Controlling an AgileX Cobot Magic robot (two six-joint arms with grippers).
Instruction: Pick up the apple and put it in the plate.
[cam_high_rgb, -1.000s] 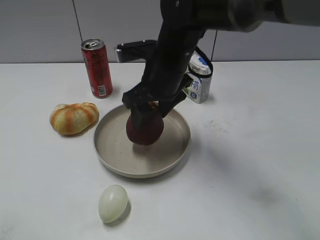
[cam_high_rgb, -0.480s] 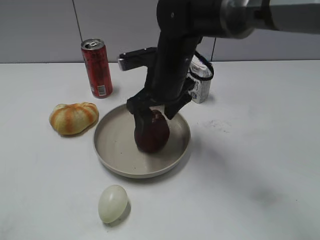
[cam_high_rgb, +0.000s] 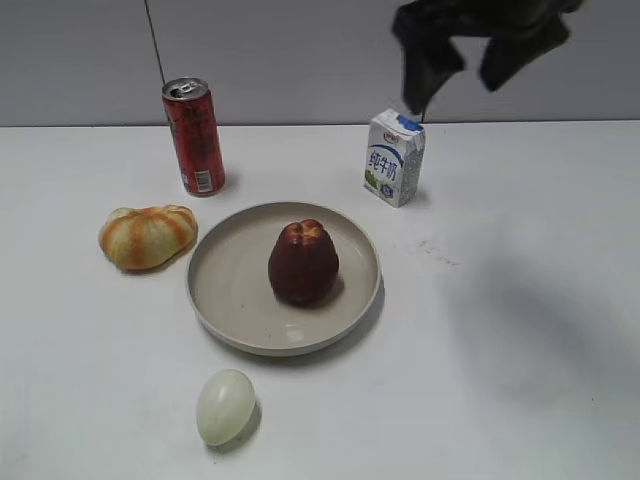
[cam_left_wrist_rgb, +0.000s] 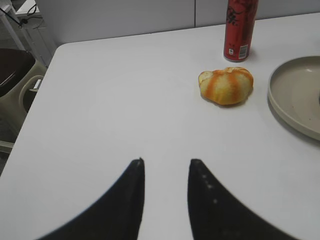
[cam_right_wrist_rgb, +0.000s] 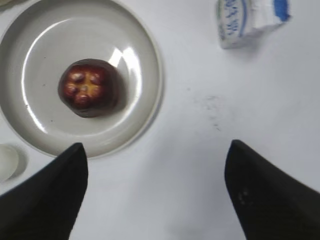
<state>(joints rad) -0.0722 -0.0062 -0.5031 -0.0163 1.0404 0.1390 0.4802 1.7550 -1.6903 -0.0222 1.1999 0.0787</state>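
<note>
Apple (cam_high_rgb: 303, 262) alone on one plate (cam_high_rgb: 230, 300).

The exterior camera is looking down at a slant across the table (cam_high_rgb: 520, 300) toward the back wall. The right wrist camera is pointing almost straight down from high above — framing the plate (cam_right_wrist_rgb: 145, 45) and the milk carton (cam_right_wrist_rgb: 250, 20). The left wrist camera is sitting low, facing along the tabletop — sharing the bread roll (cam_left_wrist_rgb: 226, 85), the can (cam_left_wrist_rgb: 240, 27) and the plate rim with the exterior view.

Probably a lab or test room: a plain white table (cam_high_rgb: 520, 330) against bare grey wall panels (cam_high_rgb: 270, 60), with a blurry cart-like stand (cam_left_wrist_rgb: 15, 85) beside it.
</note>
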